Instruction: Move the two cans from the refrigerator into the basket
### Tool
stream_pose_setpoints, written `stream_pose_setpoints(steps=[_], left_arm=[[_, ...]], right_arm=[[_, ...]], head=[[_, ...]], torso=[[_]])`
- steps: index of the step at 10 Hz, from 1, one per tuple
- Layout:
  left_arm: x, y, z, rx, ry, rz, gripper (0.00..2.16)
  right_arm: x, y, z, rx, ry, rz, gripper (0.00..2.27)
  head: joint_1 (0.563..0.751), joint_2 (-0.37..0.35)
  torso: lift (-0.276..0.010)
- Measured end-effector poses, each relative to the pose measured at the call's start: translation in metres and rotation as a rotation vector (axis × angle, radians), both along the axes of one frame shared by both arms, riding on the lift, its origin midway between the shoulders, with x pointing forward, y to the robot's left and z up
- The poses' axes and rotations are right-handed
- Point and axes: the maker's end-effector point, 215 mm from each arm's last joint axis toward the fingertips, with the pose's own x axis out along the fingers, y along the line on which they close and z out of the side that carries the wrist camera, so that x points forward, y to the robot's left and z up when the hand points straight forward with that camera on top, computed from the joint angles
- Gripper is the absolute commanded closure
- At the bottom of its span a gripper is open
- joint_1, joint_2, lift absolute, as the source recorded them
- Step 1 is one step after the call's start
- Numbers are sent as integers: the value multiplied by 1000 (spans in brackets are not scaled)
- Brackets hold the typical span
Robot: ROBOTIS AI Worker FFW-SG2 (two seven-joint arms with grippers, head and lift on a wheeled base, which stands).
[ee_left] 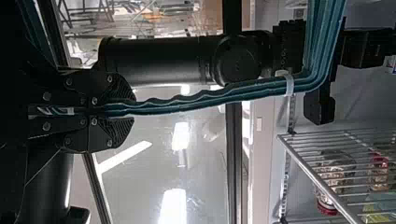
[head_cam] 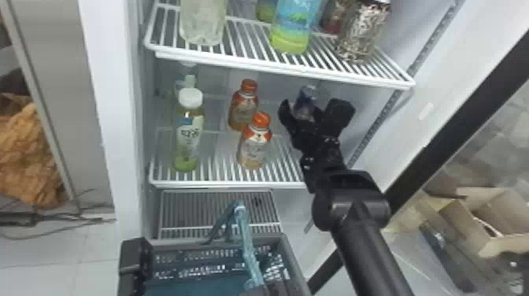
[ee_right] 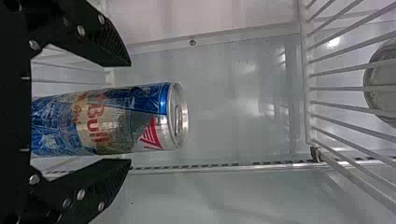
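The right tool [ee_right: 130,112] is spread wide around the can [head_cam: 306,96], one finger on each side and a little space between metal and pads, so I'd say it is lined up but has no grip. The can stands upright in the fridge, and coming at it from the front suits that: the fingers can close on its sides without tipping it (the shelf [head_cam: 275,67] above leaves little room for a reach from over the top).

The left tool [ee_left: 133,109] is pinched narrow on the basket's handle [ee_left: 224,98], presumably to steady the basket [head_cam: 295,267] for loading. The basket sits lower than the right tool, nearer the robot and off to its left, likely to keep the carry short. Two orange-capped bottles [head_cam: 254,147] stand left of that tool, so backing straight out looks wiser than swinging across.
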Motion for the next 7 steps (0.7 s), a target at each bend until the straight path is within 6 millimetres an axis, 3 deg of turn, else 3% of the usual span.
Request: stream_pose_setpoints(steps=[4, 7], left_arm=[[0, 0, 0, 1, 0, 0, 1210], [1, 1, 1, -2, 0, 3, 1210]], right_arm=[[1, -3, -7, 30, 15, -3, 863], [0, -4, -2, 27, 3, -4, 865]], head=[[695, -350], [695, -350]], torso=[[-266], [-266]])
